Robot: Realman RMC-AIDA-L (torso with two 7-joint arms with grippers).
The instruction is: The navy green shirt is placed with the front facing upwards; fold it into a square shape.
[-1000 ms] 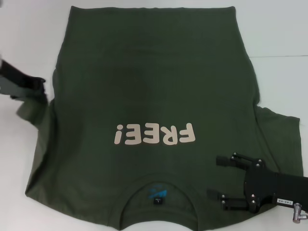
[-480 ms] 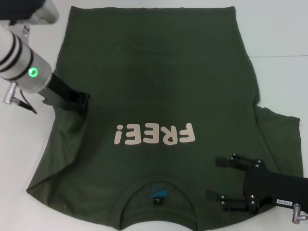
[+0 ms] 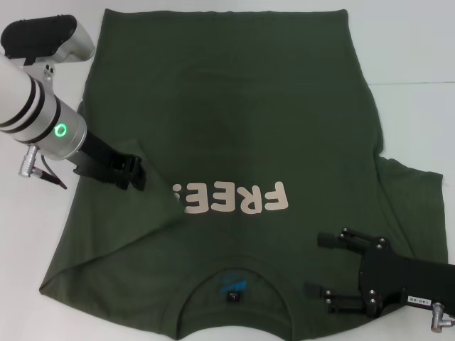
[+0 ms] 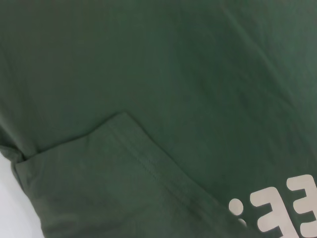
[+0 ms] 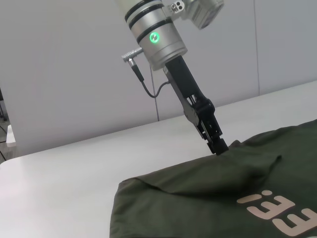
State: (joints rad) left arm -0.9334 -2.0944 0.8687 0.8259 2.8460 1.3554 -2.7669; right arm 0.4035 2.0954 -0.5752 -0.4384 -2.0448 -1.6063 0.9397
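Note:
The navy green shirt (image 3: 234, 121) lies spread front-up on the white table (image 3: 419, 42), with its cream "FREE!" print (image 3: 238, 199) and its collar label (image 3: 233, 288) toward me. My left gripper (image 3: 138, 174) is opening to let go of the left sleeve, now laid over the shirt's body, so the folded flap covers part of the exclamation mark. The right wrist view shows that gripper (image 5: 218, 144) letting go of the laid-down cloth (image 5: 208, 198). In the left wrist view the sleeve hem (image 4: 124, 163) lies over the chest. My right gripper (image 3: 318, 263) stands open above the right shoulder, beside the collar.
Bare white table surrounds the shirt on the left (image 3: 28, 234) and at the far right. The right sleeve (image 3: 419, 206) lies flat and spread out toward the table's right side.
My left arm has swung in from the left edge, carrying the sleeve rightward over the shirt until the fold reaches the print. The right gripper has hardly moved.

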